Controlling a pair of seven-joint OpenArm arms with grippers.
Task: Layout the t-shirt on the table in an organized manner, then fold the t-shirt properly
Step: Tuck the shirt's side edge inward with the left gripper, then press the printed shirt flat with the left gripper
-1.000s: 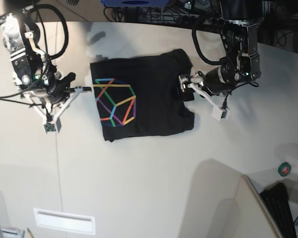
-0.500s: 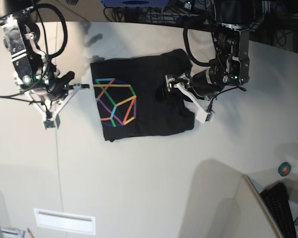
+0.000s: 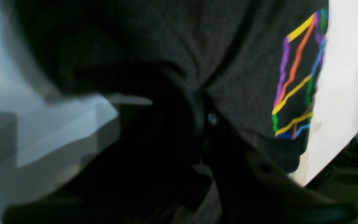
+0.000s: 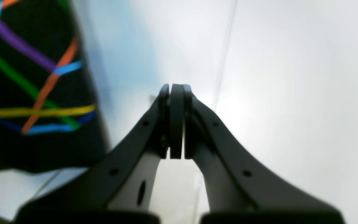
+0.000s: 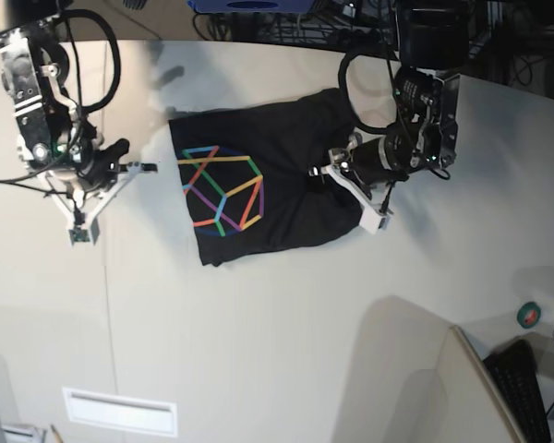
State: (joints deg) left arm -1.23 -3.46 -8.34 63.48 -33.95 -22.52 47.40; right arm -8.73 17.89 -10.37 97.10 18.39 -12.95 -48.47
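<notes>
The black t-shirt [image 5: 277, 217] lies folded on the off-white table [image 5: 258, 323], its rainbow print [image 5: 220, 192] facing up on its left half. My left gripper [image 5: 319, 173] rests on the shirt's right part. In the left wrist view the cloth [image 3: 244, 62] puckers toward the left gripper [image 3: 202, 109], which is shut on a pinch of it, and the print [image 3: 297, 77] shows at the right. My right gripper [image 5: 143, 168] is shut and empty over bare table, left of the shirt. The right wrist view shows the right gripper [image 4: 176, 90] with its pads together, the t-shirt [image 4: 26, 77] to its left.
A small white rectangular plate [image 5: 120, 411] lies near the front left. A green tape roll [image 5: 529, 315] and a keyboard [image 5: 522, 388] sit at the lower right beside a slanted beige panel [image 5: 415, 369]. Cables crowd the far edge behind the table.
My left gripper moved left onto the shirt and closed from open onto the cloth. The shirt has shifted slightly to the right. The right arm drew back a little to the left.
</notes>
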